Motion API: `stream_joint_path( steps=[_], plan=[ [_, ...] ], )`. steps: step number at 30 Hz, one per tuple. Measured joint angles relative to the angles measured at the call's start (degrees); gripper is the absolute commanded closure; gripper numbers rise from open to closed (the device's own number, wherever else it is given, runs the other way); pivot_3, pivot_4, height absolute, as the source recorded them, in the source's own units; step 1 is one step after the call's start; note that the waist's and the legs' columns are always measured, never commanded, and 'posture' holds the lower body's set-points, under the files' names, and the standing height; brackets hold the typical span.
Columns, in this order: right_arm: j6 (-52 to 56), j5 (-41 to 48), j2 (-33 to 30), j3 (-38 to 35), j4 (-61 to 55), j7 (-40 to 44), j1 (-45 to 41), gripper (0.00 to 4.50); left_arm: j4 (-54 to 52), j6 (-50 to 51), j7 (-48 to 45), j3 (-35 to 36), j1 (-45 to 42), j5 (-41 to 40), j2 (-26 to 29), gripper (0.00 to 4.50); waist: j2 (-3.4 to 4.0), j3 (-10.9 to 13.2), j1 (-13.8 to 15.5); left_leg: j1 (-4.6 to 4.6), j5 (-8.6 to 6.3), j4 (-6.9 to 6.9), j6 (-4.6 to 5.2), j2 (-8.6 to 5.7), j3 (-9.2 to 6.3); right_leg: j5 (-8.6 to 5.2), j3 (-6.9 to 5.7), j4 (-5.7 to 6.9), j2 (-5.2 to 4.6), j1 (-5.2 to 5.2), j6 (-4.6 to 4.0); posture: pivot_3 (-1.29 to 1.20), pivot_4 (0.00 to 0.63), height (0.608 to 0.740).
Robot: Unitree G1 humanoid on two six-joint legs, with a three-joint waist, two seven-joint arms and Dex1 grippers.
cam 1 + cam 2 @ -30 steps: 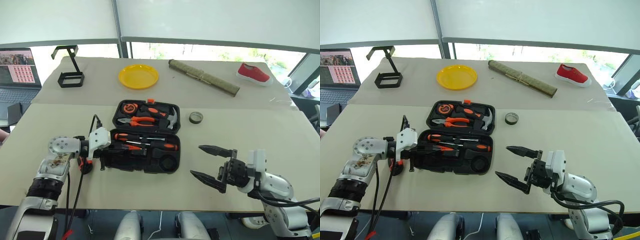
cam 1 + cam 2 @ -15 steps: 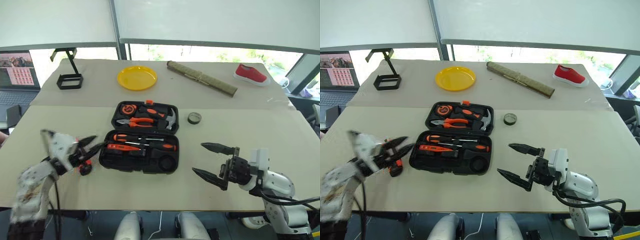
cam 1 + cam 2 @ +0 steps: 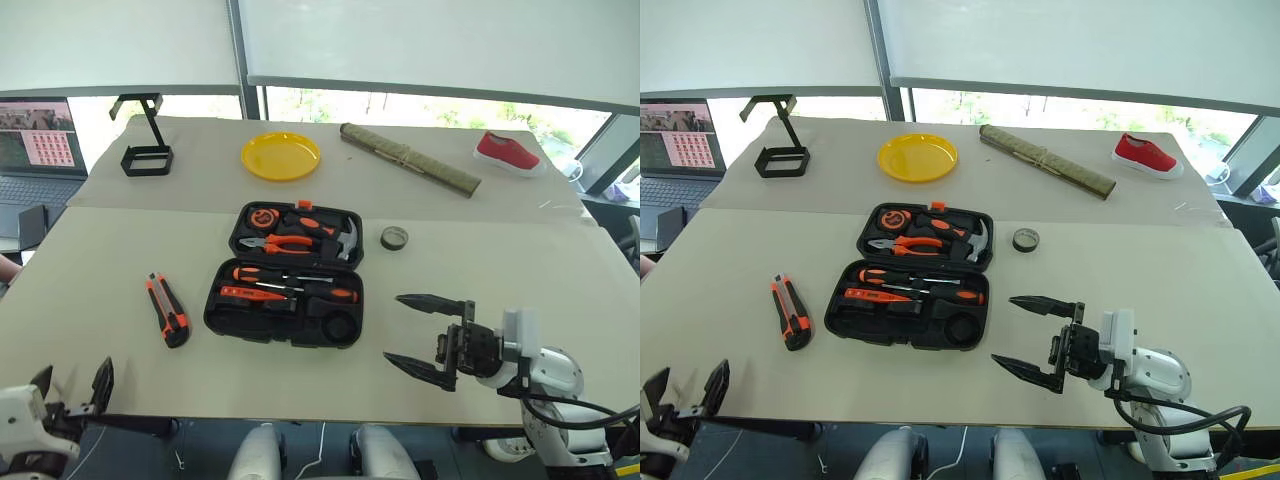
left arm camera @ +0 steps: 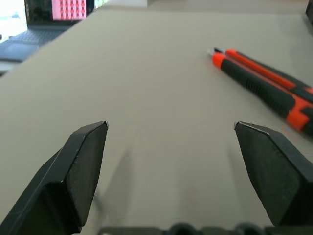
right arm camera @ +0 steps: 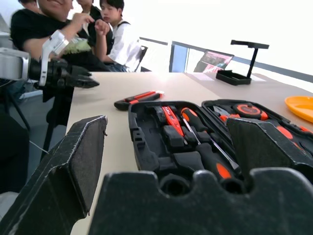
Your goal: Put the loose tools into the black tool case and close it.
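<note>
While the black tool case (image 3: 288, 278) lies open at centre frame with two screwdrivers (image 3: 300, 283) and a slim tester (image 3: 250, 293) slotted in, the ribbed orange-and-black utility knife (image 3: 167, 309) sits left of it and the small dark tape roll (image 3: 393, 237) upper right, both still loose. Left gripper (image 3: 75, 386), lower left, and right gripper (image 3: 425, 332), lower right, gape empty.

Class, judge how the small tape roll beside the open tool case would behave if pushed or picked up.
The tape roll lies flat on the table, so it probably slides rather than rolls. It looks small and likely light. Tipped on edge, it might roll away.
</note>
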Motion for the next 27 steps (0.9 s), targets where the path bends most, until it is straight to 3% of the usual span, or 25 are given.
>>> stream_joint_path(
  steps=[6,11,18,27],
  plan=[
    [0.3,0.8,0.0,0.2,1.9,1.7,-1.4,0.0,-7.9,8.0,5.0,-1.9,-2.8,-3.6,3.0,0.05,-0.1,0.0,0.3,-0.06,0.0,0.0,0.0,-0.02,0.08,-0.05,-0.04,0.01,0.02,-0.02,0.0,0.0,0.15,0.74],
    [0.8,0.8,-0.1,1.1,2.8,1.6,-4.0,0.0,-16.1,29.0,19.2,-7.6,-16.0,-6.0,9.6,0.05,-0.1,0.0,0.1,0.03,0.01,0.0,0.0,-0.07,-0.25,-0.01,-0.01,0.09,0.08,0.02,-0.01,0.0,0.15,0.74],
    [1.8,0.8,-0.1,1.6,2.4,0.5,-4.4,0.0,-15.1,47.8,34.0,-14.2,-28.0,-4.4,6.9,0.05,-0.07,0.0,-0.3,0.03,-0.1,-0.01,-0.05,-0.14,-0.37,0.01,0.03,0.2,0.13,-0.03,-0.03,0.0,0.15,0.74],
    [1.9,0.6,0.5,1.6,2.0,-0.6,-4.5,0.0,-10.9,50.5,38.6,-21.8,-33.3,3.1,4.3,0.05,-0.07,0.0,-0.1,0.04,-0.11,-0.01,-0.06,-0.17,-0.37,0.01,0.02,0.16,0.06,-0.02,-0.04,0.0,0.15,0.74]
  ],
)
